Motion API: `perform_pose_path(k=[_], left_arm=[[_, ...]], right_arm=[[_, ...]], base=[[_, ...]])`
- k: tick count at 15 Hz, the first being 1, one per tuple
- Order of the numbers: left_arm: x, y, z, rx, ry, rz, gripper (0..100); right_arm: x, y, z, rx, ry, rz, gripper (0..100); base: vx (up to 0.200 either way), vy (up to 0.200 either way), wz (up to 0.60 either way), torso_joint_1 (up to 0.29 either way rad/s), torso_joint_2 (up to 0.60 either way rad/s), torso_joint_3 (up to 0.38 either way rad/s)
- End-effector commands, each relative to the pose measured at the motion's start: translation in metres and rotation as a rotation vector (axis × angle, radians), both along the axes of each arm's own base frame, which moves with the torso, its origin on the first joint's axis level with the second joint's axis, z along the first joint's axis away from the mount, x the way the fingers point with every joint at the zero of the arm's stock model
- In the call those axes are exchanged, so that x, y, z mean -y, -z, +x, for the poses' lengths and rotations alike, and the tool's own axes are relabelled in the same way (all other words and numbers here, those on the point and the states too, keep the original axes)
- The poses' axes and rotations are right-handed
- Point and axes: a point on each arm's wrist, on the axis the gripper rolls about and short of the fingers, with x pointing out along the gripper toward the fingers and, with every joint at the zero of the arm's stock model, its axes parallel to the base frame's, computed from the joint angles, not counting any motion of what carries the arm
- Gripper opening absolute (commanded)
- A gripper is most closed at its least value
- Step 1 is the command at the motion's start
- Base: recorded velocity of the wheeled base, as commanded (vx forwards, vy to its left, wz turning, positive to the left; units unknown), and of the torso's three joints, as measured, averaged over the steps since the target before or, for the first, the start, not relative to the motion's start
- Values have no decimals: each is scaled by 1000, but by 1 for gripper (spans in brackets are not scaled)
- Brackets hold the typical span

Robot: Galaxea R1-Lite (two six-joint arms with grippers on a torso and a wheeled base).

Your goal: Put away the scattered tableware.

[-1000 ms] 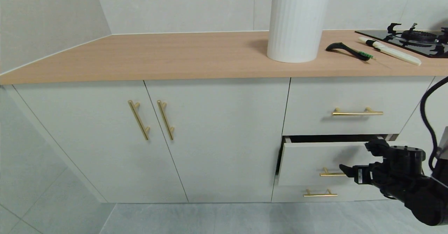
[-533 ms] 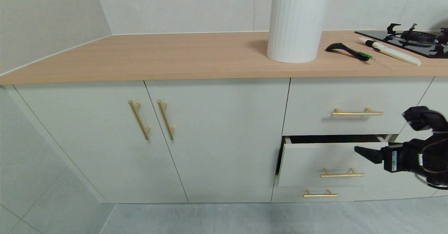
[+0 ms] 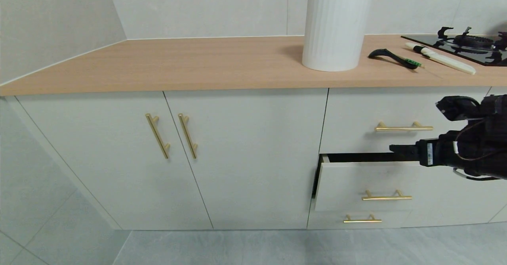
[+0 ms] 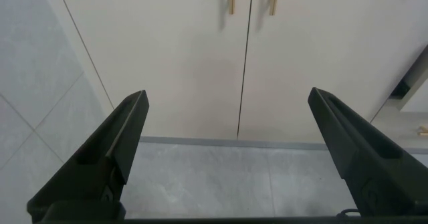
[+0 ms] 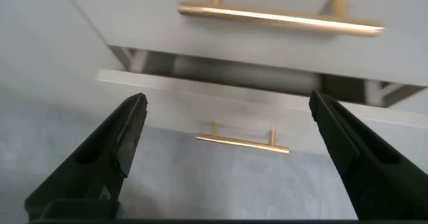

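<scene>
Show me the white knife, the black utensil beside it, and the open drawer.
white knife [image 3: 447,60]: head view, on its blade.
black utensil [image 3: 392,56]: head view, mid-handle.
open drawer [image 3: 348,183]: head view, on its front panel.

A white ribbed cylinder [image 3: 334,23] stands on the countertop [image 3: 178,65].

The head camera looks forward and down, from some way back, over the wooden countertop [image 3: 198,65] and the cabinet fronts below it. The left wrist camera sits low, facing the double cabinet doors [image 4: 241,63] and the floor [image 4: 221,177]. The right wrist camera faces the partly open drawer [image 5: 200,114] at close range, and both areas also lie in the head view.
</scene>
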Motion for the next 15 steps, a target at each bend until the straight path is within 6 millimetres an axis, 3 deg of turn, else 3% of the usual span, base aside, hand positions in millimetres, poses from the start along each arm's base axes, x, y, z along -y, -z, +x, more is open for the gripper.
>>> perform_pose_path(k=[1, 6, 15], left_arm=[[0, 0, 0, -2, -1, -1, 100], [0, 0, 0, -2, -1, -1, 100], [0, 0, 0, -2, -1, -1, 100]], right_arm=[[-1, 40, 40, -111, 4, -9, 100], [-1, 66, 73, -55, 14, -4, 100], [1, 102, 103, -41, 71, -28, 100]], base=[[0, 0, 0, 0, 0, 0], [0, 0, 0, 0, 0, 0], [0, 0, 0, 0, 0, 0]])
